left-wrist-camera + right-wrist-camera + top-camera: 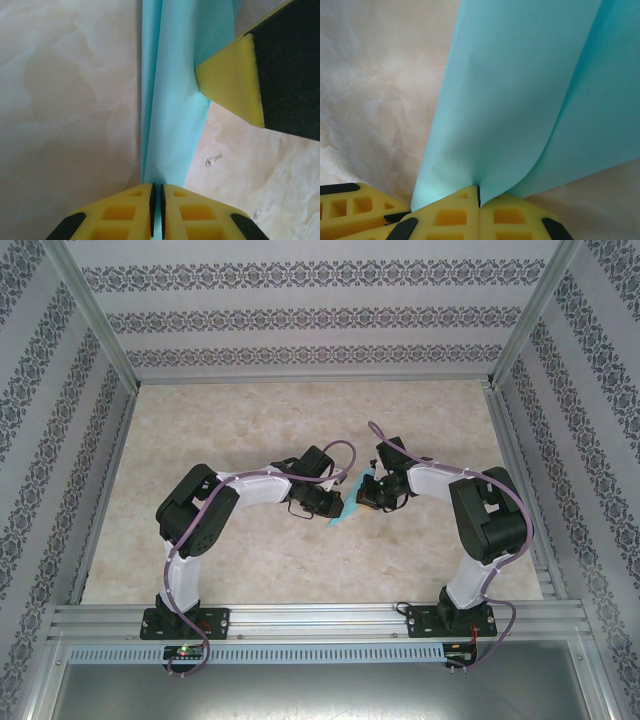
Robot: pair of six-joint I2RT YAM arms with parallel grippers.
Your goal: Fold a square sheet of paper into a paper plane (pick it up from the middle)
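Folding under way: right fingers (pixel 452 217) pinch the doubled sheet (pixel 520 100), left fingers are slightly open around it; next likely needs crease pressing.

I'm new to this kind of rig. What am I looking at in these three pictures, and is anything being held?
The overhead picture shows two robot arms, the left arm and the right arm, bolted at the near edge of a marble-patterned table. The other two pictures come from a camera on each wrist, looking past its own yellow fingers. The right gripper pinches the turquoise paper, already folded into layers, and the left gripper's fingers are slightly open around it.
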